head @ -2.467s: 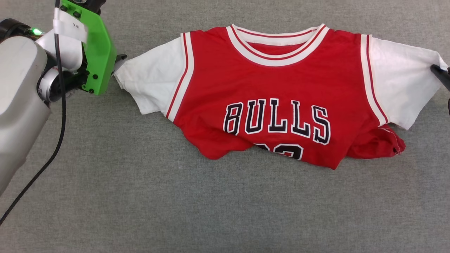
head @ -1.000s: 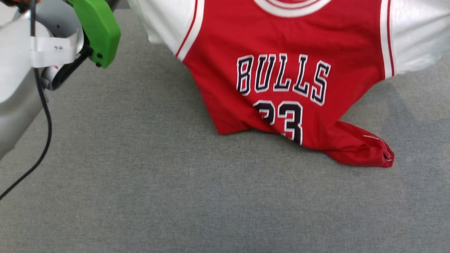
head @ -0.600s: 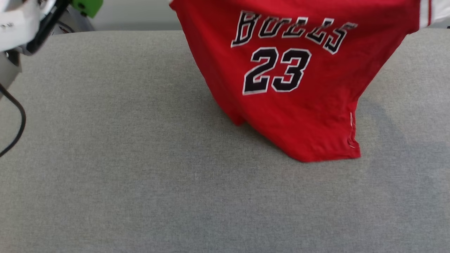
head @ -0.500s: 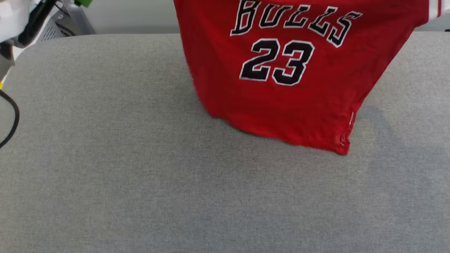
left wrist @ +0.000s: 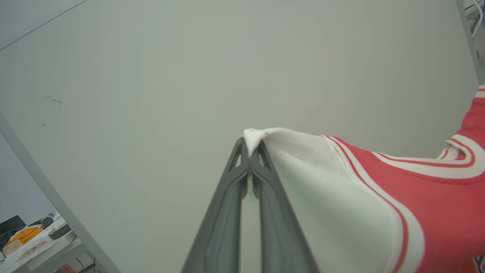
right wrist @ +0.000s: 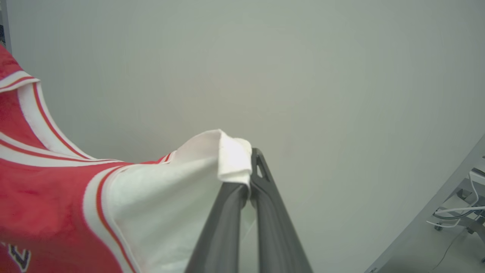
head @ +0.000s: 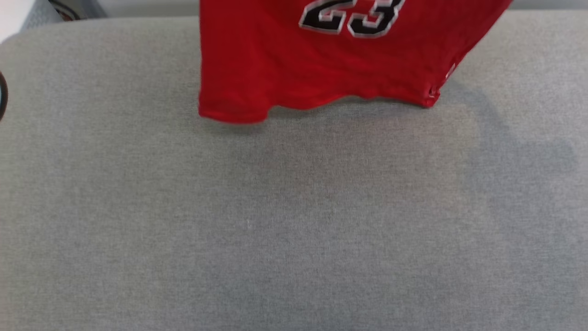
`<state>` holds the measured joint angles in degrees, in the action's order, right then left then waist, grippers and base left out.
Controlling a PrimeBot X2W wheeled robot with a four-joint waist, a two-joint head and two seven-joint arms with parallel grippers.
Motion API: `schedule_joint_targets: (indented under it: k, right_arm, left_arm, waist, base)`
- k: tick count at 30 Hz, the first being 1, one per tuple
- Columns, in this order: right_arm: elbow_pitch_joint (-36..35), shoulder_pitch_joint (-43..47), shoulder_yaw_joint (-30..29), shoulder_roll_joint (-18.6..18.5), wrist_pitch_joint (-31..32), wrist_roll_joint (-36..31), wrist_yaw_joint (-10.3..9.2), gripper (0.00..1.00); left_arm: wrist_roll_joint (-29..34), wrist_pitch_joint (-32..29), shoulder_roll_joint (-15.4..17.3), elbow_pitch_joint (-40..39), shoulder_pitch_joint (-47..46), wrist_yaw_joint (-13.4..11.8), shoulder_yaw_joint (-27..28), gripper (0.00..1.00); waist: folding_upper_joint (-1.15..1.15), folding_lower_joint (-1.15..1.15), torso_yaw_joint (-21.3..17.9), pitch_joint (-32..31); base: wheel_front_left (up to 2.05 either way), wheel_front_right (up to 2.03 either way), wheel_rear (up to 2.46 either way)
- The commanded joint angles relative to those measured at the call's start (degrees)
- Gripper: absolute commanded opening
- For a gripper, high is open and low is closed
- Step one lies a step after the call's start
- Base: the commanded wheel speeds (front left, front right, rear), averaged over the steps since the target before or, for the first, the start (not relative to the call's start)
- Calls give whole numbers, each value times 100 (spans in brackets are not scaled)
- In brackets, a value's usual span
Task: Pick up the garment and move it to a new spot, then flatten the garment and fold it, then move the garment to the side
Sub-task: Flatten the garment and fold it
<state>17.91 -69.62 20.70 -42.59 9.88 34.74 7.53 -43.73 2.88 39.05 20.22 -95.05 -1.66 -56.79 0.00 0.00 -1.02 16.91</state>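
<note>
The garment (head: 294, 69) is a red jersey T-shirt with white sleeves. It hangs in the air at the top of the head view, its hem just above the grey table (head: 294, 220), the black "23" at the frame's top edge. In the left wrist view my left gripper (left wrist: 250, 149) is shut on the tip of one white sleeve of the garment (left wrist: 341, 189). In the right wrist view my right gripper (right wrist: 248, 167) is shut on the other white sleeve of the garment (right wrist: 159, 197). The shirt stretches between both grippers.
A plain pale wall (left wrist: 189, 76) stands behind both grippers. A cluttered shelf (left wrist: 30, 235) shows at the lower left of the left wrist view. Cables and a metal frame (right wrist: 458, 204) show at the lower right of the right wrist view.
The garment has risen off the table, its crumpled lower part unfurling until it hangs free by its sleeves. The head camera tilted, and the left arm left its view.
</note>
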Motion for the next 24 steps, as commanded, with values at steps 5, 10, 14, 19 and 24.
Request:
schedule_joint_targets:
  k: [5,10,14,19,24]
  right_arm:
    - [598,-1060,161,243,41,-263,-4,0]
    - [1222,-2090,341,454,-165,-579,-4,0]
    - [1723,-2759,441,616,-518,-839,-4,0]
    - [2338,-3381,520,896,-949,-1006,-4,0]
    - [2861,-3523,1052,1092,-1275,-982,-4,0]
  left_arm:
    - [306,239,-357,780,-770,88,91,0]
    - [442,587,-692,1643,-1451,155,221,0]
    - [527,854,-945,2186,-1860,209,274,0]
    - [534,1039,-1125,2765,-2206,370,354,0]
    - [538,1162,-1278,3273,-2081,586,318,0]
  waist:
    - [0,0,-112,902]
    - [0,0,-122,1316]
    - [0,0,-109,1508]
    - [0,0,-124,1655]
    - [0,0,-139,1745]
  base:
    - [0,0,0]
    - [0,0,0]
    - [0,0,0]
    - [0,0,0]
    - [0,0,0]
